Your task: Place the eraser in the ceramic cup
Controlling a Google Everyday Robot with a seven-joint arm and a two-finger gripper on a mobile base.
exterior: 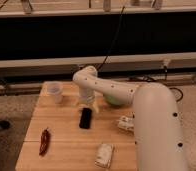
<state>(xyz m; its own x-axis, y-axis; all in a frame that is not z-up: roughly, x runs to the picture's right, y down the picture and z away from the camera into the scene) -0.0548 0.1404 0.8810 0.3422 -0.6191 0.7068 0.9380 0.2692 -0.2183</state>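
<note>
The eraser (85, 118) is a flat black block lying on the wooden table (66, 150) near its middle. The ceramic cup (53, 92) is small, pale and round, and stands upright at the table's far left. My gripper (87, 107) points down just above the far end of the eraser, to the right of the cup. Its pale fingers stand apart and hold nothing. The white arm (141, 110) reaches in from the right.
A green bowl (112, 101) sits behind the arm, mostly hidden. A red chili pepper (44, 141) lies at the front left. A white packet (104, 155) lies at the front, and a small pale item (125, 123) lies beside the arm.
</note>
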